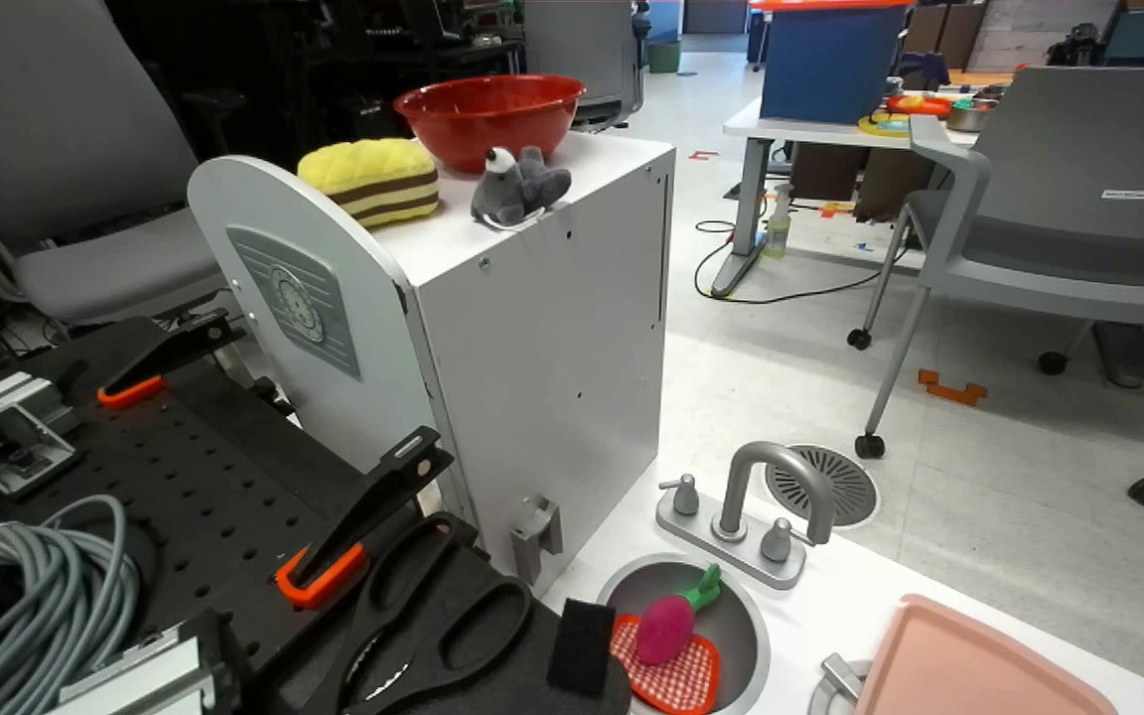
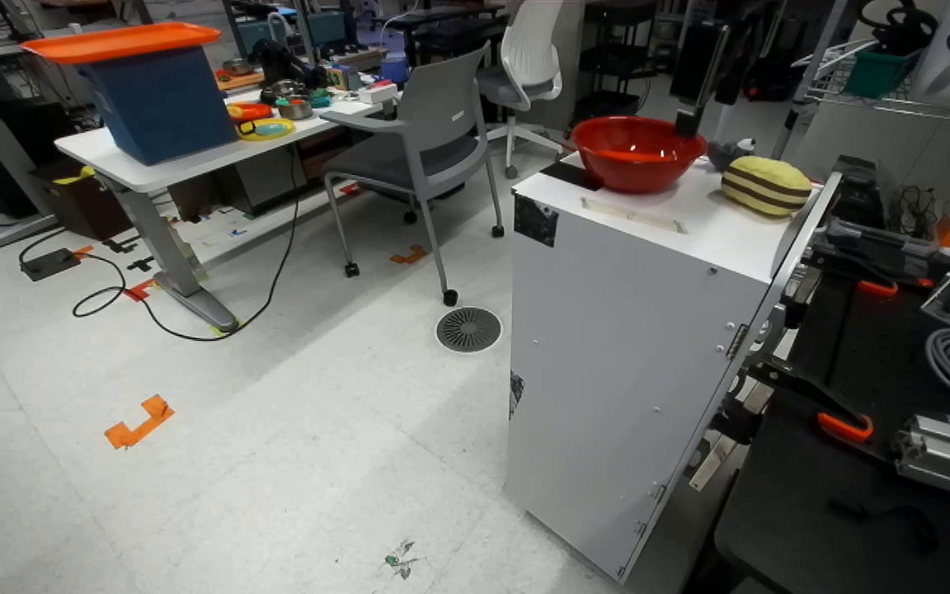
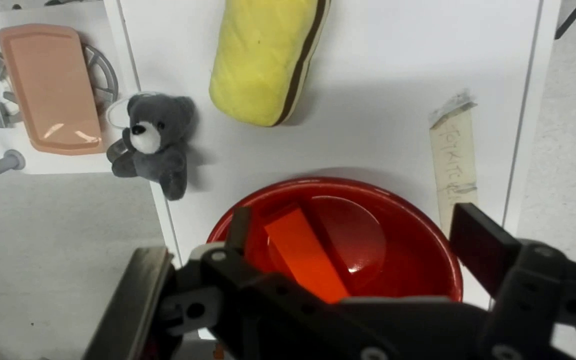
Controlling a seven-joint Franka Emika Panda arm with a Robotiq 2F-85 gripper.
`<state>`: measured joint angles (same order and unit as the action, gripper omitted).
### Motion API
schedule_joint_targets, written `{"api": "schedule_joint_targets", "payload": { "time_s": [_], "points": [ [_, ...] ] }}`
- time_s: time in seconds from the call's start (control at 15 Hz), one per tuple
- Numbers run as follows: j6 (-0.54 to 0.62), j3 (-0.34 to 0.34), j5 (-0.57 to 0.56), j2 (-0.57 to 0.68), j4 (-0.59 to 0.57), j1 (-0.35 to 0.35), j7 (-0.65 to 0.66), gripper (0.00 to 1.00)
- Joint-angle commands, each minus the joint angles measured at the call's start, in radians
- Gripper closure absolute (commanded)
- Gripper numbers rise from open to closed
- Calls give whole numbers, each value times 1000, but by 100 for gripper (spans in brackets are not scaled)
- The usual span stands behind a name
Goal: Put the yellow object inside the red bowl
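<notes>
The yellow object, an oblong plush with dark stripes along its side, lies on top of the white cabinet; it shows in both exterior views. Beside it stands the glossy red bowl, upright, also in both exterior views. An orange block rests inside the bowl. My gripper is above the bowl with its fingers wide apart and nothing between them. An exterior view shows a dark finger over the bowl's rim; the near part of the bowl is hidden by the gripper in the wrist view.
A grey plush bear sits at the cabinet's edge, near bowl and yellow object. A tape label is stuck on the cabinet top. Lower down are a faucet, a sink with toys and a salmon-pink tray.
</notes>
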<state>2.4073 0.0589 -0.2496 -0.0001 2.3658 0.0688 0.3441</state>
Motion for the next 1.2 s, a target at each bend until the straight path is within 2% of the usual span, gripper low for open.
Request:
{"api": "schedule_joint_targets", "payload": {
  "time_s": [0.0,0.27,0.6,1.13],
  "points": [
    [-73,11,23,-77,38,5,26,0],
    [-135,43,-1,-144,77,8,134,0],
    [-133,100,-8,-212,141,6,276,0],
    [-115,101,49,-252,195,-8,335,0]
  ]
}}
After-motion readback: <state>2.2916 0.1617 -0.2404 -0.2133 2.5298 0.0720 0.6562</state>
